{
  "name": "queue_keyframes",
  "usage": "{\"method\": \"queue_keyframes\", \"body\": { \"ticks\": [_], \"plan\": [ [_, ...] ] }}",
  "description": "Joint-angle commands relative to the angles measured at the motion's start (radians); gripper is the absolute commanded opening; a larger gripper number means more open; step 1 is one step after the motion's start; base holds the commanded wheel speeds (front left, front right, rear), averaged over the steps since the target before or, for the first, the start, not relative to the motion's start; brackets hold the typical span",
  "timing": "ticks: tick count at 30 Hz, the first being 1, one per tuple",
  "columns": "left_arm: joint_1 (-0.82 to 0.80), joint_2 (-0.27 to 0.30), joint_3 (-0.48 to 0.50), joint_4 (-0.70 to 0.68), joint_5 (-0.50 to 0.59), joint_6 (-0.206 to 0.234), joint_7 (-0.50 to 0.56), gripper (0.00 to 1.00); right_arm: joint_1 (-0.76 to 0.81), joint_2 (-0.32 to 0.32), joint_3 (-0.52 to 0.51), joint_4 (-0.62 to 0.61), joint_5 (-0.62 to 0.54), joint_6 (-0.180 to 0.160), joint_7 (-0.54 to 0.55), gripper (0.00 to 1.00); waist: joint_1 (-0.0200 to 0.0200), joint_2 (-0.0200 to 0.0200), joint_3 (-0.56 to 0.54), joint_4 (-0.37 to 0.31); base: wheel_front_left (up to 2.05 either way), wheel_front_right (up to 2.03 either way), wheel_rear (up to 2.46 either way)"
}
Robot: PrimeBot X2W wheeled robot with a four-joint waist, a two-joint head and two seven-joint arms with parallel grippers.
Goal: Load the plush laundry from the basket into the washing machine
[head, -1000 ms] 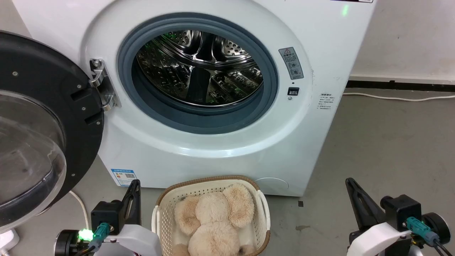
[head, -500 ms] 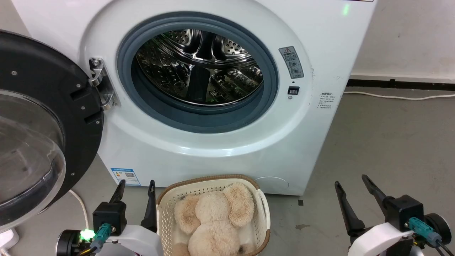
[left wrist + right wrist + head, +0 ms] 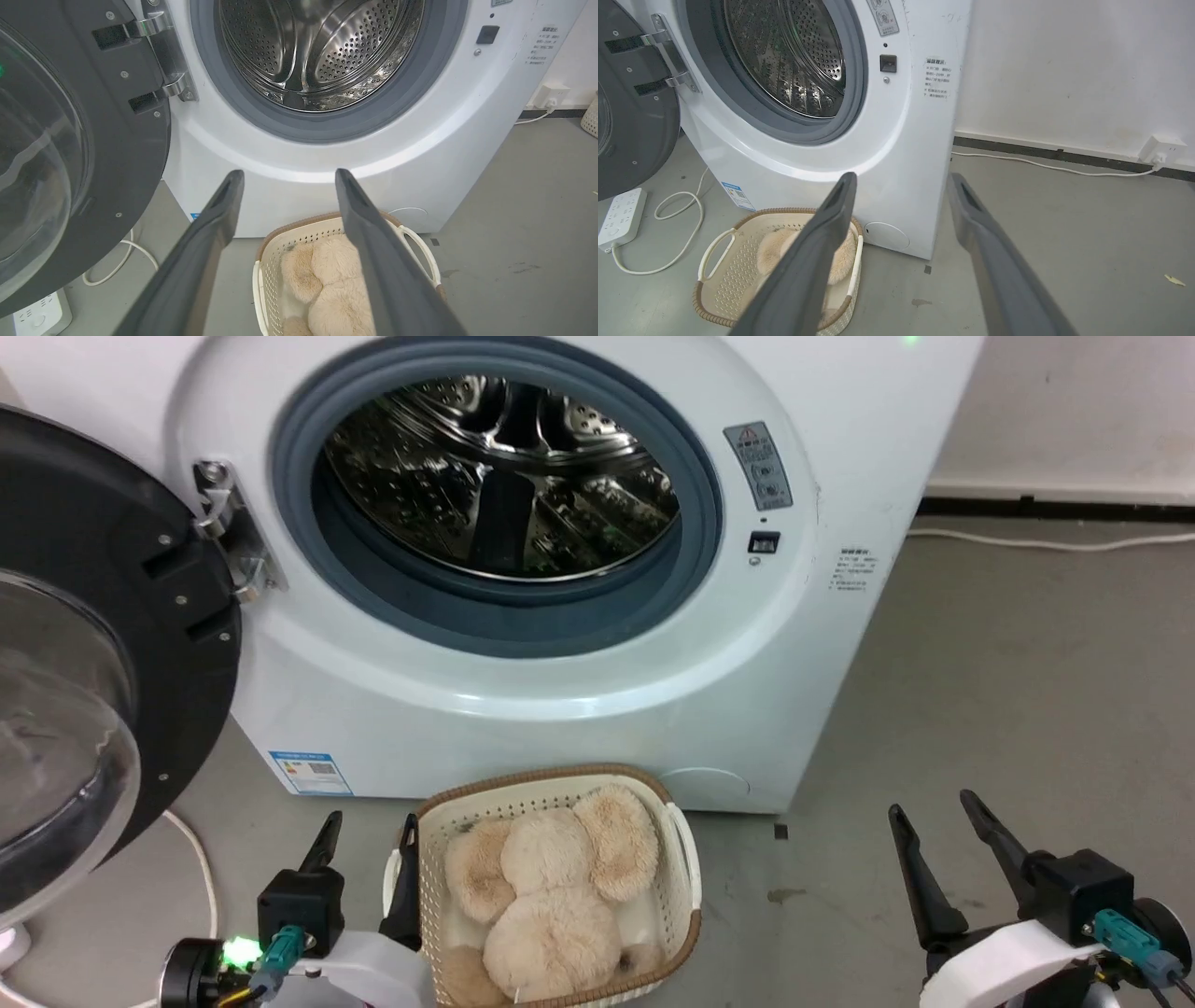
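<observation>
Nearest, the left claw (image 3: pixel 372 821) and right claw (image 3: pixel 932 805) both stand with fingers parted to a moderate gap and nothing between them. The toy (image 3: pixel 551 905) lies in the basket (image 3: pixel 532 775), which sits on the floor (image 3: pixel 980 663) between the two claws. From the left claw the toy is at 3 o'clock, just beside it. That claw's inner finger is hard by the basket's handle, and I cannot tell whether they touch. From the right claw the toy is at 9 o'clock and well apart, so the left arm looks the nearer for the pick. The toy's long axis runs 12 to 6, ears toward 12 and round body toward 6, so a grip across its middle, fingers at 3 and 9, seems the likely fit. Beyond the basket at 12 o'clock stands the washer (image 3: pixel 579 709), with its door (image 3: pixel 112 616) swung out at 9 o'clock and the drum (image 3: pixel 504 476) open to view.
</observation>
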Motion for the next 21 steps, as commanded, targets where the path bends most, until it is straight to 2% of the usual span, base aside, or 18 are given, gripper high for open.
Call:
{"method": "queue_keyframes", "body": {
  "ticks": [1, 11, 21],
  "plan": [
    [-0.031, 0.013, -0.007, 0.017, -0.005, -0.010, -0.015, 1.00, -0.012, 0.001, -0.001, 0.005, 0.028, 0.000, -0.014, 1.00, 0.0000, 0.0000, 0.031, -0.012, 0.00, 0.00, 0.00],
    [-0.090, 0.040, -0.012, 0.103, -0.022, -0.029, -0.039, 1.00, -0.039, 0.001, 0.008, -0.009, 0.077, 0.000, -0.039, 1.00, 0.0000, 0.0000, 0.122, -0.044, 0.00, 0.00, 0.00],
    [-0.176, 0.071, -0.062, 0.236, -0.065, -0.047, -0.002, 1.00, -0.056, 0.001, 0.009, -0.013, 0.131, 0.000, -0.060, 1.00, 0.0000, 0.0000, 0.203, -0.076, 0.00, 0.00, 0.00]
  ]
}}
